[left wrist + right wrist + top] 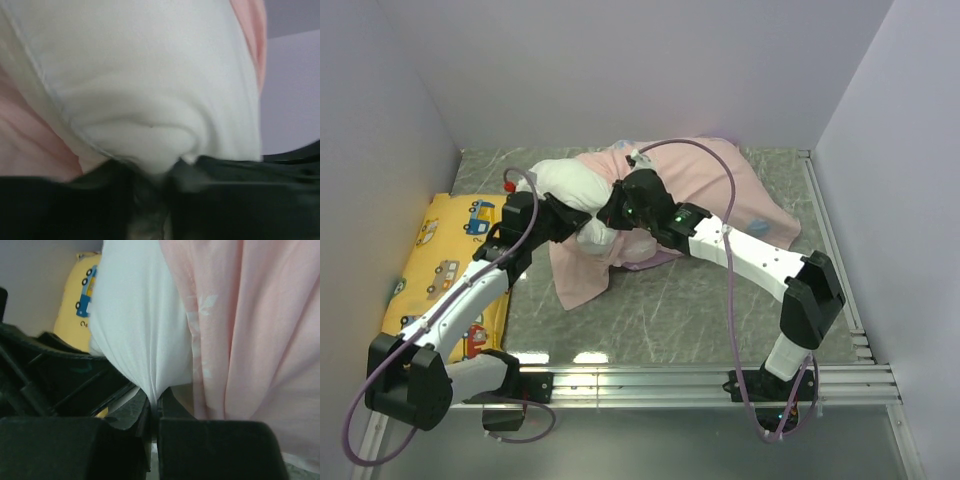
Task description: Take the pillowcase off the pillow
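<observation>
The plump white pillow (560, 180) lies at the back of the table, its right part still inside the pillowcase (710, 185), whose pale pink reverse spreads to the right. My left gripper (578, 222) presses into the pillow's near side. In the left wrist view a bulge of pillow (150, 75) is squeezed between the dark fingers of the left gripper (152, 175), with pillowcase (30, 145) at the left edge. My right gripper (612, 212) is shut on a pinch of white pillow (135, 325) fabric. The right wrist view shows the right gripper (154, 402) gripping it, beside hanging pink pillowcase (250, 340).
A yellow pillow with cartoon vehicles (445, 260) lies along the left wall, under my left arm, and shows behind the white one as a yellow pillow (75, 320) in the right wrist view. Grey walls enclose the table on three sides. A metal rail (720, 378) runs along the near edge.
</observation>
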Motion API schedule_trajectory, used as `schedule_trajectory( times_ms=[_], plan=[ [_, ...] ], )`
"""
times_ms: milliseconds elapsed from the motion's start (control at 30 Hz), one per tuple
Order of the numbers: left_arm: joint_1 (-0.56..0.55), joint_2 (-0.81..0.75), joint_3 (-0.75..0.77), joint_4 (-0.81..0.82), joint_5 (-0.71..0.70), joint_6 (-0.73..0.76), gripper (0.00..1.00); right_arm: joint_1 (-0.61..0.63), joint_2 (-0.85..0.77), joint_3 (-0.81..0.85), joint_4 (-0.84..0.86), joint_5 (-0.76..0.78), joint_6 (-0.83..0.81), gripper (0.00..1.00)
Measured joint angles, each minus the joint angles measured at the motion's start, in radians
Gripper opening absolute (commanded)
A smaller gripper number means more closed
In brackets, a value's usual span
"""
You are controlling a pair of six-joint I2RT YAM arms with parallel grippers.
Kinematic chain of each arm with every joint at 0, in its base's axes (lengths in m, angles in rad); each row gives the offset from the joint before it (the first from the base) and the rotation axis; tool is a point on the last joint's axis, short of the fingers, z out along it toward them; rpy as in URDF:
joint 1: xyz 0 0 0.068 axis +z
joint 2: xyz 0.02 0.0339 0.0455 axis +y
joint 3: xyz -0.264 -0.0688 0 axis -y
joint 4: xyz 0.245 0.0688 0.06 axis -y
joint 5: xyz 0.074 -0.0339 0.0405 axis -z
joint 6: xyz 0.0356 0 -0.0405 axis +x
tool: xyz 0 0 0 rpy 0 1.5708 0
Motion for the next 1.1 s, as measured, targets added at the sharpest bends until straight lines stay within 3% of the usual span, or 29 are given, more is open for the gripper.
schedule_trajectory(
  times_ms=[67, 167, 200, 300, 367, 567, 733, 833, 933, 967, 1000, 1033, 1100],
  plan=[
    [-0.014, 0.024, 0.009, 0.038, 0.013, 0.003, 0.0, 0.001, 0.005, -0.006, -0.011, -0.024, -0.001, 0.06],
    [-0.015, 0.046, 0.024, 0.042, 0.015, 0.001, 0.0, -0.003, 0.005, -0.005, -0.015, -0.025, -0.016, 0.39],
    [-0.015, 0.049, 0.027, 0.029, -0.004, 0.004, 0.0, -0.003, 0.003, -0.005, -0.019, -0.024, -0.025, 0.56],
    [-0.003, 0.052, 0.031, -0.016, -0.062, 0.006, 0.0, 0.006, -0.035, -0.004, -0.042, -0.016, -0.064, 0.7],
    [-0.002, 0.056, 0.044, -0.047, -0.081, 0.008, 0.0, 0.018, -0.099, -0.017, -0.062, 0.009, -0.086, 0.76],
    [-0.004, 0.054, 0.077, -0.077, -0.085, 0.008, 0.0, -0.005, -0.4, -0.205, -0.073, 0.116, -0.108, 0.78],
    [-0.004, 0.048, 0.106, -0.12, -0.078, 0.014, 0.0, -0.128, -0.425, -0.362, -0.043, 0.135, -0.1, 0.79],
    [-0.005, 0.034, 0.12, -0.139, -0.076, 0.027, 0.0, -0.192, -0.338, -0.41, -0.041, 0.116, -0.092, 0.77],
    [-0.008, 0.018, 0.131, -0.164, -0.072, 0.036, 0.0, -0.223, -0.25, -0.388, -0.042, 0.116, -0.091, 0.44],
    [-0.008, 0.014, 0.135, -0.173, -0.073, 0.039, 0.0, -0.229, -0.227, -0.374, -0.043, 0.117, -0.091, 0.22],
    [-0.008, 0.011, 0.137, -0.18, -0.073, 0.043, 0.0, -0.237, -0.21, -0.358, -0.045, 0.121, -0.095, 0.12],
    [-0.007, 0.008, 0.141, -0.188, -0.075, 0.05, 0.0, -0.241, -0.201, -0.348, -0.043, 0.122, -0.089, 0.04],
    [0.002, 0.006, 0.156, -0.208, -0.072, 0.06, 0.0, -0.26, -0.203, -0.343, -0.039, 0.122, -0.083, 0.0]
  ],
)
